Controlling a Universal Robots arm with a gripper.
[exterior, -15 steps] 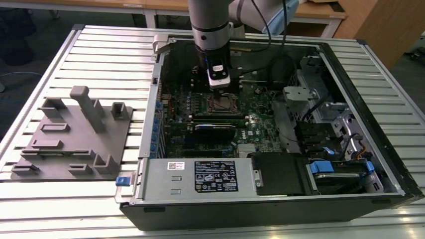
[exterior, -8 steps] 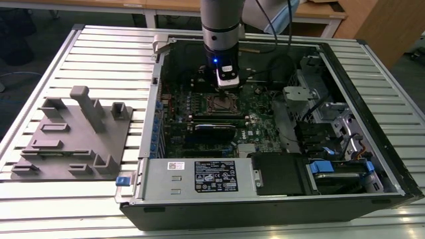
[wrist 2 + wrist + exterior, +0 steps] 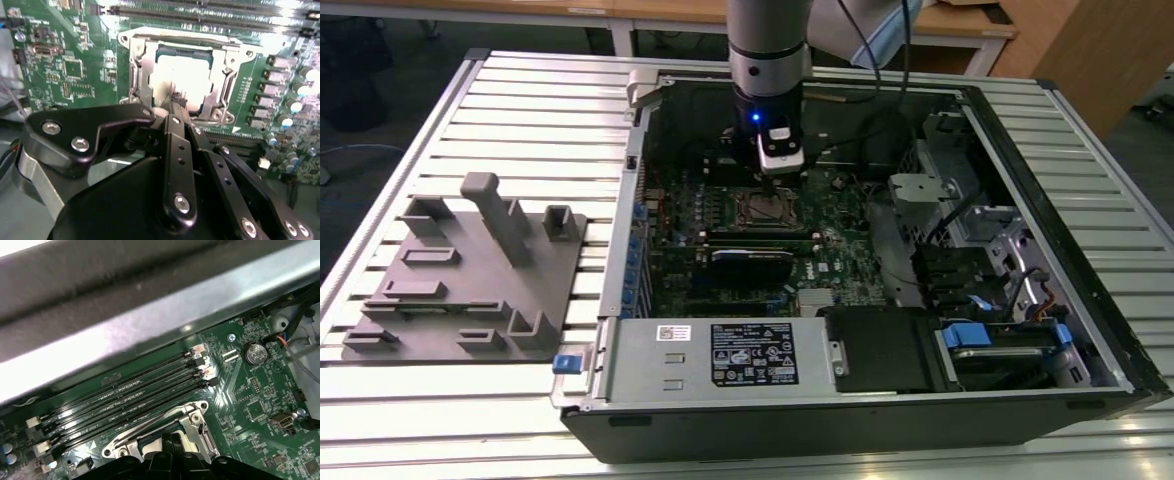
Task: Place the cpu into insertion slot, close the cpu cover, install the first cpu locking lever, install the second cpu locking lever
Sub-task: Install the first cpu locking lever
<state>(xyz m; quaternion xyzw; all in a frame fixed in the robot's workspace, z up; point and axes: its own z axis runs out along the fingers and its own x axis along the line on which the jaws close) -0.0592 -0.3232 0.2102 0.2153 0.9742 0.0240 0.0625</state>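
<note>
Slatted table [image 3: 520,90] carries the open computer case [image 3: 854,425]. Mid-frame in the exterior view, the cpu [image 3: 185,75] sits in the insertion slot [image 3: 769,209], with the cpu cover [image 3: 145,75] lowered over it. The gripper [image 3: 177,101] has its jaws closed and empty at the cover's edge. Whether the levers are latched: cannot tell.

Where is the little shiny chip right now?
In the second wrist view the cpu lies on the green motherboard, inside the cpu cover window, just past the gripper and near the long memory slots.
</note>
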